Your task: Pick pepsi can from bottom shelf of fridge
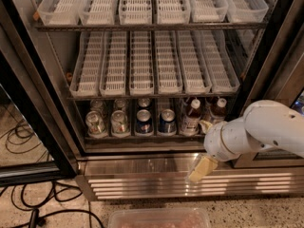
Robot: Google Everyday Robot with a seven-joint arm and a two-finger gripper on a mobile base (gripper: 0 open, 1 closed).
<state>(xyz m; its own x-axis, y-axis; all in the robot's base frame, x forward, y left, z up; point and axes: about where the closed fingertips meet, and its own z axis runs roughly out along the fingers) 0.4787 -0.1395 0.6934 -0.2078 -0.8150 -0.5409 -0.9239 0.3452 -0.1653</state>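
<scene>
The fridge (38,127) stands open, black-framed, with white slotted tray racks above. On the bottom shelf (142,137), behind a dark front rail, two dark-blue pepsi cans (144,121) stand side by side in the middle, with more behind them. My gripper (200,167), cream-coloured on a white arm (266,129), hangs low right in front of the steel louvred base (142,179). It points down-left, below and right of the pepsi cans, and touches none of them.
Two silver-green cans (95,122) stand left of the pepsi cans. Two white-capped brown bottles (191,115) stand right of them, close to my arm. A clear plastic tub (159,218) sits on the floor in front. Black cables (28,208) lie at lower left.
</scene>
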